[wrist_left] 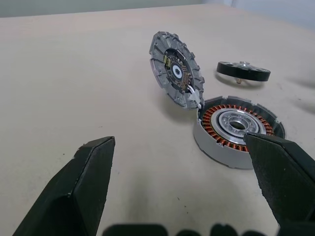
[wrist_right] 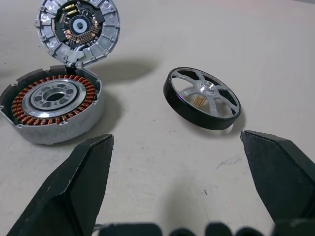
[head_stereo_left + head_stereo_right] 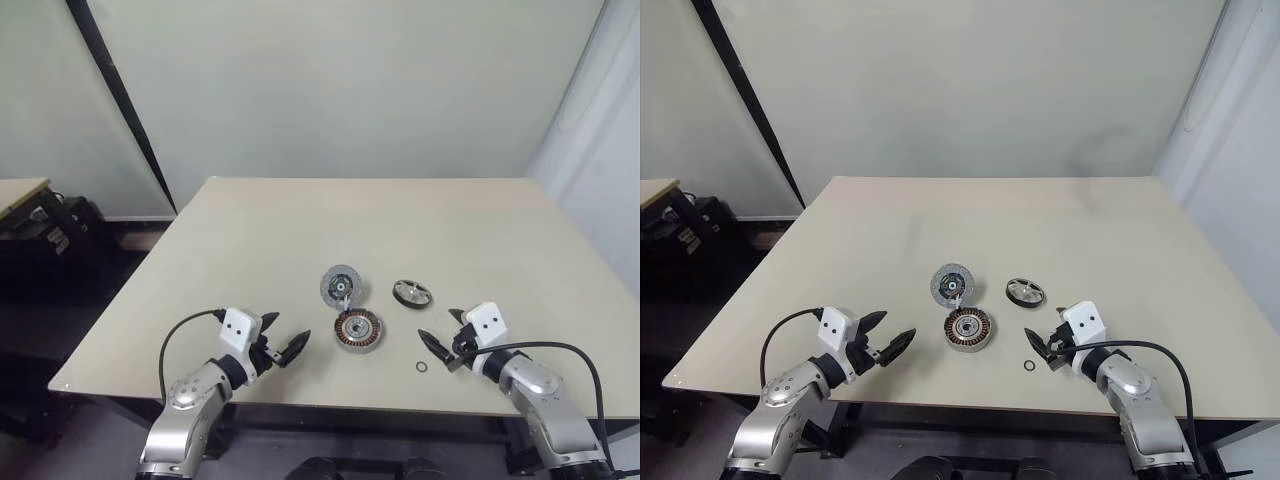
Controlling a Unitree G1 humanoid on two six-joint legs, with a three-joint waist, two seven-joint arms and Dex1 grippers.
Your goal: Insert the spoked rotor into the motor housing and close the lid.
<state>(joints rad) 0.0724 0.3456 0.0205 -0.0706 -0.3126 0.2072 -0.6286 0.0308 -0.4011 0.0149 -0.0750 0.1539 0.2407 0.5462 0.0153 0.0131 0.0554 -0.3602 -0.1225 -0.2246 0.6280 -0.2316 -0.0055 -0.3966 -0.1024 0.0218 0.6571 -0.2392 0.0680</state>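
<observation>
Beige bench (image 3: pixel 300 220): with both jaws spread and empty, the spoked rotor (image 2: pixel 203 97) should be pinched by its rim and kept level over the motor housing (image 2: pixel 51 104).

Left gripper (image 1: pixel 189 184): two black fingers spread wide, nothing between them. Beyond, on the beige table (image 1: pixel 74 88): motor housing (image 1: pixel 236 130), copper coils exposed. Lid (image 1: pixel 176 69) stands tilted open, touching its rim. Spoked rotor (image 1: pixel 243 72) lies flat, apart, farther off.
</observation>
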